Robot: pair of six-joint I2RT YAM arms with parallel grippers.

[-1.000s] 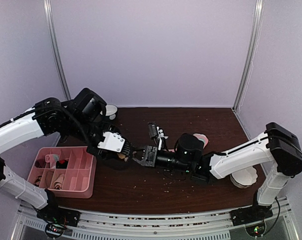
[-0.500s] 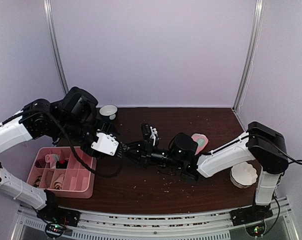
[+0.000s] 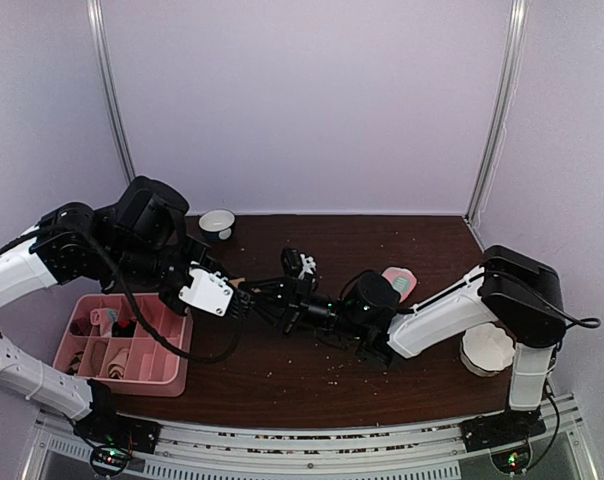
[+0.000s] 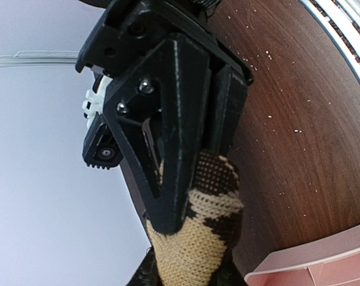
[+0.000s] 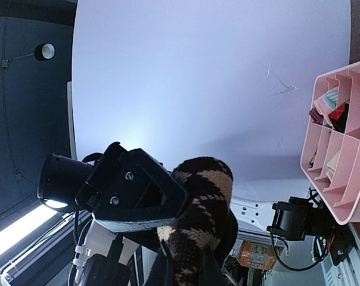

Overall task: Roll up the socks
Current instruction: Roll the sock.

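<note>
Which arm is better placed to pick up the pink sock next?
Right, probably. The pink sock lies beside its forearm; the right gripper must first release the argyle sock, which the left gripper also grips, farther away.

Brown table (image 3: 282,365): tray (image 3: 177,372), bowl (image 3: 217,221), pink sock (image 3: 399,282)

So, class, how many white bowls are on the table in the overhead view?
2. A small bowl sits at the back left; a fluted bowl sits at the near right. Others could hide under the left arm or right arm.
</note>
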